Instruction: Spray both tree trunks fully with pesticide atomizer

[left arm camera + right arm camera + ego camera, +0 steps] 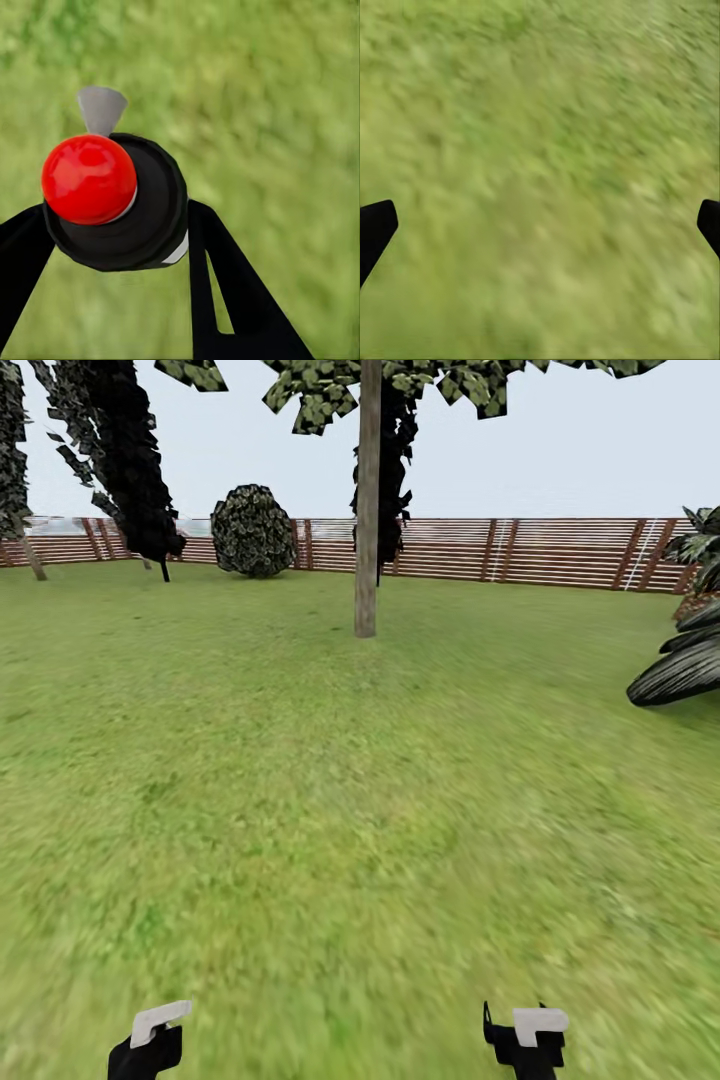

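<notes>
Standing straight ahead, well beyond both grippers, the pale grey-brown straight tree trunk [366,510] rises upright from the green grass floor [360,810]. Left gripper [112,247], fingers clamped on the black red-capped pesticide atomizer [112,202], carries the tool; right gripper [540,225] has its fingers wide apart

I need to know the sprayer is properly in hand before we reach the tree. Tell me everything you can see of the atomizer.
In the left wrist view the pesticide atomizer sits between the left gripper's black fingers, seen end-on over blurred grass. It shows a glossy red round knob on a black, rounded body with a thin white rim, and a small grey cone-shaped nozzle jutting beyond. It looks like plastic. Both jaws flank the body closely and appear to grip it. No spray is visible.
</notes>
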{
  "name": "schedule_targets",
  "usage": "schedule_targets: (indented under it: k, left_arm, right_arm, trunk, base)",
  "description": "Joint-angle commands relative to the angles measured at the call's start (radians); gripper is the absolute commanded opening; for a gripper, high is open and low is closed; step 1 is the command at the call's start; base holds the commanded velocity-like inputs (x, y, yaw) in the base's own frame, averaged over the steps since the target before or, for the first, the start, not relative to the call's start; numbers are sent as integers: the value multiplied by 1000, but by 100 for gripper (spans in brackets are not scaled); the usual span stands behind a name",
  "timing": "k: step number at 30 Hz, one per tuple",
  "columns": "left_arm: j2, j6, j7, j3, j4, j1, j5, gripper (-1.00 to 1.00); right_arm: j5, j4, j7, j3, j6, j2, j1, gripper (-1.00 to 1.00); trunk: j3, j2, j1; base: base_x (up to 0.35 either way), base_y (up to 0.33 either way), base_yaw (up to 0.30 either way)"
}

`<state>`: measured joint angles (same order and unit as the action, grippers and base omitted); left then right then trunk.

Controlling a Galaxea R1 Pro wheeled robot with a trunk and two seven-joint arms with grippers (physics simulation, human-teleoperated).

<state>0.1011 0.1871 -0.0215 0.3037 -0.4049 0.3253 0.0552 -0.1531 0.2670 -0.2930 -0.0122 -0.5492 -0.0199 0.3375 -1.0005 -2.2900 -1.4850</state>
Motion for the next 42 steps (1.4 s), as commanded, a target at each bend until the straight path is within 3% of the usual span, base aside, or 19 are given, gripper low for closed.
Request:
schedule_targets:
  k: [1, 42]
  left_arm:
    - [0, 0, 0, 0, 0, 0, 0, -100]
    - [0, 0, 0, 2, 7, 0, 0, -100]
  right_arm:
    - [0, 0, 0, 0, 0, 0, 0, 100]
    - [0, 0, 0, -1, 0, 0, 0, 100]
  trunk:
    - [0, 0, 0]
    - [0, 0, 0]
  base:
    - [335, 0, 0]
    - [335, 0, 0]
